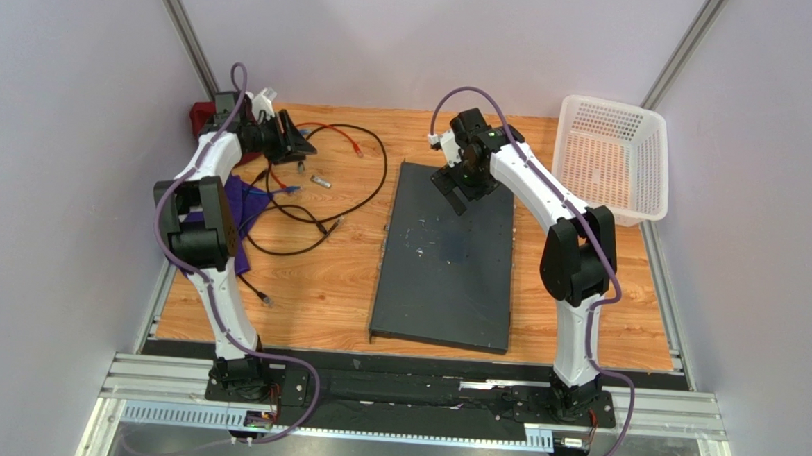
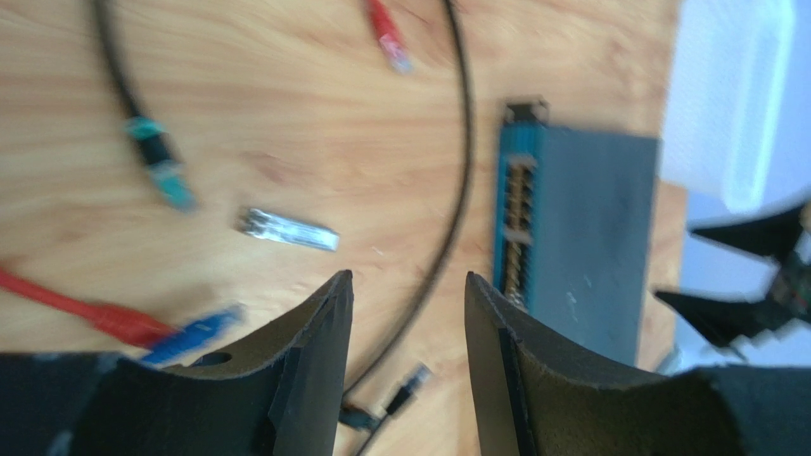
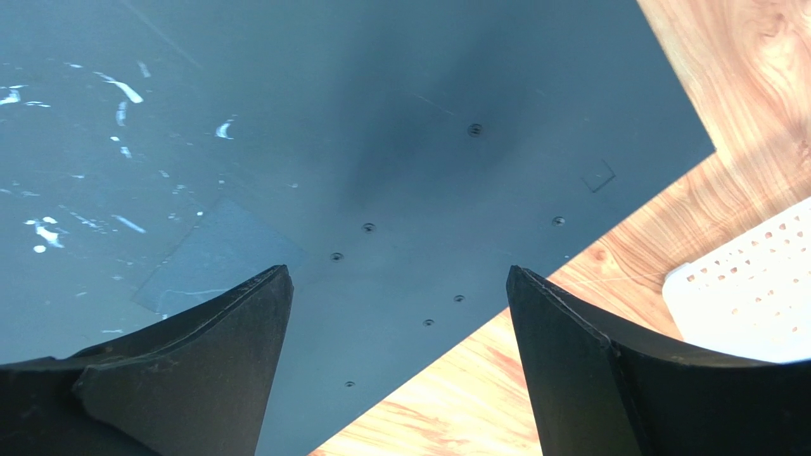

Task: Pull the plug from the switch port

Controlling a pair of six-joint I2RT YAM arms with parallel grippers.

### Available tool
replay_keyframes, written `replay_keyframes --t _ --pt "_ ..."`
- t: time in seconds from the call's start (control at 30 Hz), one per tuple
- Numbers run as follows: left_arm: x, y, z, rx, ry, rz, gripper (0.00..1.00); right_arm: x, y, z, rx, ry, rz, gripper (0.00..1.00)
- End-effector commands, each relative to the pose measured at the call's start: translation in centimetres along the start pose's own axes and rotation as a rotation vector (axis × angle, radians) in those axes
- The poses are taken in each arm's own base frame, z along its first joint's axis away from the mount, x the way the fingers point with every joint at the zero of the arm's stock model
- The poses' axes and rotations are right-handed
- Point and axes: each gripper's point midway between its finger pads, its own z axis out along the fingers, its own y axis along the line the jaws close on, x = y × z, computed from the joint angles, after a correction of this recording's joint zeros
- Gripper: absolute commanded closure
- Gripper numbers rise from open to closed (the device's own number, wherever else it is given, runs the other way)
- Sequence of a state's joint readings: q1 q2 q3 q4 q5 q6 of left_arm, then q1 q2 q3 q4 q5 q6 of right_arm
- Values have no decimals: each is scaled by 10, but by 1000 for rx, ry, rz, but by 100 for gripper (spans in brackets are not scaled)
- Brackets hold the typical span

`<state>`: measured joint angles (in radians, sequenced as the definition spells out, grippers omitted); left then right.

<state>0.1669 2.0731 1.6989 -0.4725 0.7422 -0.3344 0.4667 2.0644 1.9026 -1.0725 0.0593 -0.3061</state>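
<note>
**Inspector:** Position of the switch (image 1: 445, 256)?

**Assessor:** It lies flat on the wooden table (image 1: 313, 286), roughly central, with its long side running away from the arm bases. There are whitish scuff specks on its top. The left wrist view shows a face with rows of ports, but it is too blurred to tell whether any port is occupied.

**Inspector:** Right gripper (image 3: 398, 271)?

**Assessor:** It is above the far end of the switch, pointing down at the top panel. Its jaws are spread wide with nothing between them. It does not touch the panel. The white mesh basket (image 1: 612, 161) stands near it at the far right of the table.

**Inspector:** Left gripper (image 2: 409, 276)?

**Assessor:** It is at the far left of the table, well apart from the switch and over loose cabling. Its jaws are parted and released, gripping nothing. A black cable (image 2: 462, 190) runs along the wood beneath the gap.

**Inspector:** Other items noted?

**Assessor:** A red cable (image 2: 385, 28), a blue plug (image 2: 195, 334), a teal plug (image 2: 162, 166) and a small silver module (image 2: 286, 228) all lie loose on the wood. A purple cloth (image 1: 242, 201) lies beside the left arm
</note>
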Motion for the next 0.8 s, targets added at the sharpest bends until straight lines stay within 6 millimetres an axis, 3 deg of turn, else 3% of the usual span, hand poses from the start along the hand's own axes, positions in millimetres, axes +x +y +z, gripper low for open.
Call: replay_keyframes --t 0.0,0.27,0.33,0.77 --pt "30 -72 -9 277 20 121 45 -14 7 -14 -6 -62 15 12" --pt "121 -92 23 343 275 50 47 1 31 -5 -52 -7 -8 12" --pt "136 -92 30 337 320 52 47 3 35 -4 -58 -1 -17 12" --pt "171 -102 56 337 481 40 54 2 36 -5 -43 -3 -56 12"
